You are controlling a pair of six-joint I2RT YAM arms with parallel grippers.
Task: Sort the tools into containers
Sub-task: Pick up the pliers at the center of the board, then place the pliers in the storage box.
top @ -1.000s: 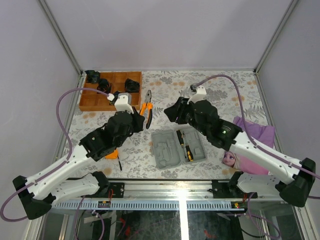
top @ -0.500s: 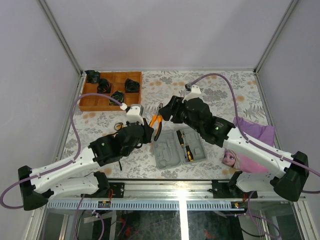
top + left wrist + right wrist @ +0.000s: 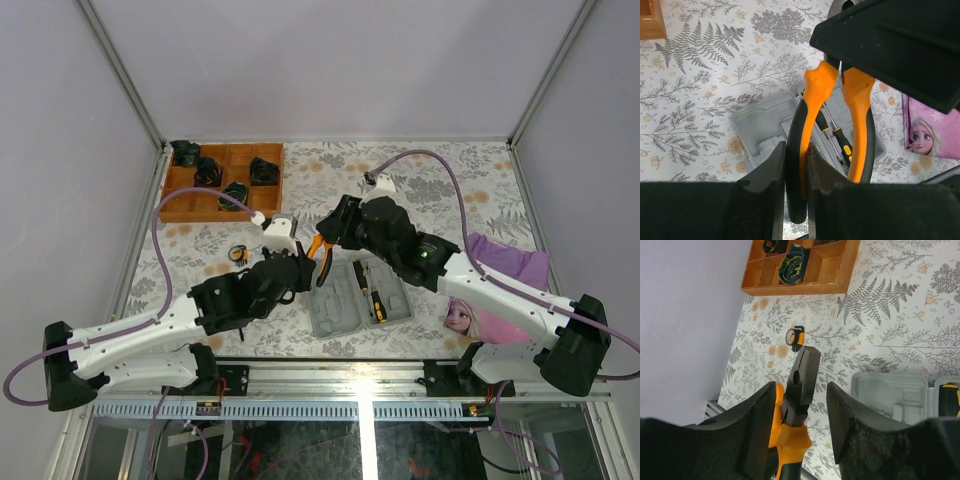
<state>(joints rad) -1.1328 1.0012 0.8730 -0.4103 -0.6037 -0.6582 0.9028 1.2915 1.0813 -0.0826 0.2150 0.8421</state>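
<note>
Fern-and-flower printed cloth (image 3: 190,245) over the table, pale walls all round. Far left on it: wooden tray (image 3: 220,214), dark items in several compartments. At the right edge: purple fabric (image 3: 505,262) beside a cartoon princess picture.

Near the middle, flat on the cloth and hinged open: grey case (image 3: 338,308), moulded recesses facing up, screwdriver (image 3: 372,292) lying in the right-hand half.

Held off the cloth over the case's far left corner: pliers (image 3: 318,248). Handles toward the left gripper (image 3: 293,263), head toward the right gripper (image 3: 332,236).

Seen from the left wrist: fingers (image 3: 771,190) squeezed together on one orange-and-black handle, the second handle free just beside it, case and screwdriver visible below.

Seen from the right wrist: fingers (image 3: 760,430) standing apart, straddling the black head of the pliers (image 3: 802,377). Cloth showing between the head and one finger; on the other side, cannot tell whether finger and orange handle touch.

Left of the pliers, well apart from the case, resting on the cloth: small black-and-orange ringed tool (image 3: 238,254), too small to name surely.
</note>
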